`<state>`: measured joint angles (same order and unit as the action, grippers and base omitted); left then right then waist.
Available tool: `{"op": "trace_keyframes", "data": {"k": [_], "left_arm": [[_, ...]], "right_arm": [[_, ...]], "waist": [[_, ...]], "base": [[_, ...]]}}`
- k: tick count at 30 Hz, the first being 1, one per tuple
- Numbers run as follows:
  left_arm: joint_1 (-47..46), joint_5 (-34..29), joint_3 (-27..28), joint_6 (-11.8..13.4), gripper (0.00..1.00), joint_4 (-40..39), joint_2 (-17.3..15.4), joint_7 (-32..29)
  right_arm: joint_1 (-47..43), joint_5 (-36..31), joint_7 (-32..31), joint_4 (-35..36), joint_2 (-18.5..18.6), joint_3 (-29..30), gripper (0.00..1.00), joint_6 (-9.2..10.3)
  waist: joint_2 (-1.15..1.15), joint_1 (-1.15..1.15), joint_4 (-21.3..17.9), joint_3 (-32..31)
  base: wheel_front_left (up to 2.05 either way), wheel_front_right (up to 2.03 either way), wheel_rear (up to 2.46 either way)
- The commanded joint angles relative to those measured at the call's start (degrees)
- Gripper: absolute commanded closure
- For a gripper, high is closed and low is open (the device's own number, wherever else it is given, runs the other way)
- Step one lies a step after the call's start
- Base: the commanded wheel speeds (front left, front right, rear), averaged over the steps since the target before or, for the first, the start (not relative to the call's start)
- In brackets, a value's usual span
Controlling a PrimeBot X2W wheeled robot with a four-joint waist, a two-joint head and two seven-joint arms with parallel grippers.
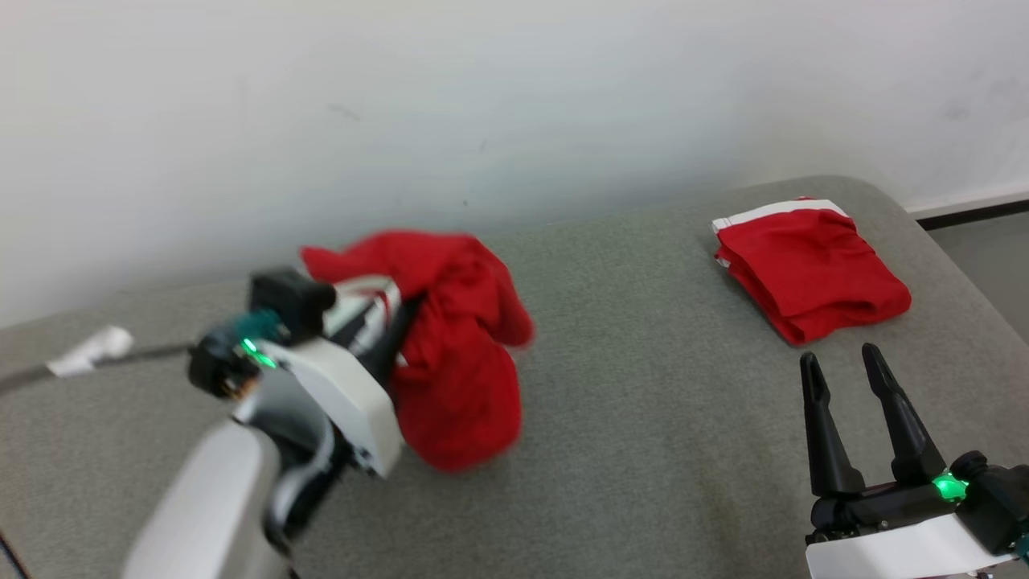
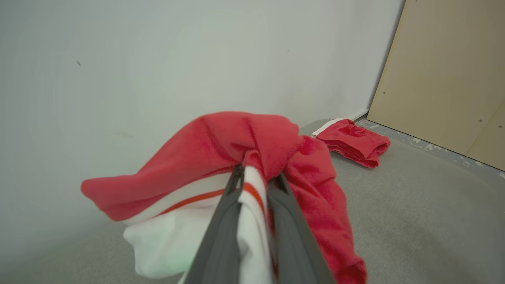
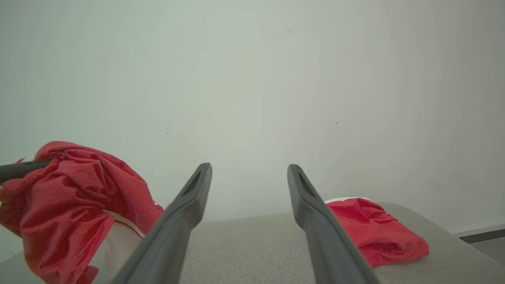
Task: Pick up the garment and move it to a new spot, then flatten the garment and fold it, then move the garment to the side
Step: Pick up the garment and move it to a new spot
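A crumpled red garment [image 1: 458, 354] with a white and red striped band hangs in the air over the grey table [image 1: 643, 386], left of centre. My left gripper [image 1: 398, 322] is shut on it, its dark fingers pinching the white striped edge [image 2: 252, 189]. The red cloth [image 2: 221, 150] drapes over the fingertips and down the right side. In the right wrist view the same garment [image 3: 71, 197] hangs at the left. My right gripper [image 1: 848, 362] stands open at the lower right, fingers pointing up, with nothing between them [image 3: 248, 177].
A second red garment [image 1: 808, 269], folded, with a white band, lies at the table's far right corner [image 2: 353, 142] [image 3: 375, 228]. A white wall [image 1: 482, 96] runs behind the table. A white tag on a dark cable [image 1: 84, 352] lies at the far left. A beige panel [image 2: 446, 71] stands beyond the table.
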<state>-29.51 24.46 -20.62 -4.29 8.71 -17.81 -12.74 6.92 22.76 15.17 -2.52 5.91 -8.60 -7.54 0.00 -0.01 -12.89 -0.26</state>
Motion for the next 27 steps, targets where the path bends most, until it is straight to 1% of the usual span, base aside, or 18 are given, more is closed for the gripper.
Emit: {"op": "trace_keyframes", "data": {"k": [1, 2, 4, 7, 8, 10, 12, 13, 14, 15, 20, 23, 27], "left_arm": [[2.3, -2.2, -1.3, 0.9, 1.0, 0.2, 0.5, 1.7], [3.6, -2.7, -2.4, 1.3, 1.0, 1.1, 1.1, 2.3], [5.8, -2.2, -3.6, 1.7, 1.0, 3.1, 3.6, 4.7], [8.1, -3.2, -6.0, 1.2, 1.0, 8.2, 5.7, 8.3], [8.1, -3.2, -6.0, 1.2, 1.0, 8.2, 5.7, 8.3], [8.7, -4.0, -7.8, 0.6, 1.0, 12.2, 7.1, 10.7], [8.5, -4.9, -9.2, 0.0, 1.0, 16.2, 8.4, 14.2], [8.5, -4.9, -9.7, -0.2, 0.79, 18.4, 8.8, 15.2], [8.2, -4.8, -10.1, -0.3, 0.42, 20.1, 9.4, 16.5], [7.5, -4.9, -10.2, -0.4, 0.0, 21.6, 9.8, 17.4], [5.0, -5.2, -10.6, -0.7, 0.0, 25.7, 10.9, 21.3], [3.9, -5.0, -10.5, -0.6, 0.0, 25.3, 11.1, 23.0], [4.5, -4.5, -9.9, 0.3, 0.0, 22.5, 10.3, 23.4]], "right_arm": [[-0.3, 0.2, -0.1, 0.1, 0.4, -0.2, 0.0, 0.11], [0.1, 0.2, -0.1, 0.0, 0.5, -0.6, 0.0, 0.11], [0.9, 0.3, -0.1, -0.3, 0.6, -1.2, 0.0, 0.11], [1.5, 0.4, -0.1, -0.3, 0.3, -1.1, 0.0, 0.11], [1.5, 0.4, -0.1, -0.3, 0.3, -1.1, 0.0, 0.11], [1.6, 0.4, -0.1, -0.5, 0.2, -1.2, 0.0, 0.11], [1.8, 0.2, -0.1, -0.9, 0.3, -1.5, 0.0, 0.11], [1.9, 0.2, -0.1, -1.0, 0.3, -1.6, 0.0, 0.11], [2.1, 0.2, -0.1, -1.1, 0.3, -1.6, 0.0, 0.11], [2.1, 0.2, -0.1, -1.1, 0.3, -1.6, 0.0, 0.11], [1.5, -0.1, -0.1, -1.7, 0.4, -1.5, 0.0, 0.11], [1.1, -0.2, -0.1, -1.7, 0.6, -1.3, 0.0, 0.11], [0.1, -0.3, -0.1, -1.7, 1.0, -1.1, 0.0, 0.11]], "waist": [[0.0, 0.01, -1.0, 0.8], [0.0, 0.01, -1.5, 1.0], [0.0, 0.01, -2.4, 1.5], [0.0, 0.01, -3.4, 2.5], [0.0, 0.01, -3.4, 2.5], [0.0, 0.01, -3.8, 3.2], [0.0, 0.01, -3.9, 3.6], [0.0, 0.01, -4.0, 3.7], [0.0, 0.01, -4.0, 3.9], [0.0, 0.01, -3.9, 3.9], [0.0, 0.01, -1.8, 3.5], [0.0, 0.01, 0.0, 2.7], [0.0, 0.01, 2.6, 1.2]], "base": [[0.0, 0.0, 0.0], [0.0, 0.0, 0.0], [0.0, 0.0, 0.0], [0.0, 0.0, 0.0], [0.0, 0.0, 0.0], [0.0, 0.0, 0.0], [0.0, 0.0, 0.0], [0.0, 0.0, 0.0], [0.0, 0.0, 0.0], [0.0, 0.0, 0.0], [0.0, 0.0, 0.0], [0.0, 0.0, 0.0], [0.0, 0.0, 0.0]]}}
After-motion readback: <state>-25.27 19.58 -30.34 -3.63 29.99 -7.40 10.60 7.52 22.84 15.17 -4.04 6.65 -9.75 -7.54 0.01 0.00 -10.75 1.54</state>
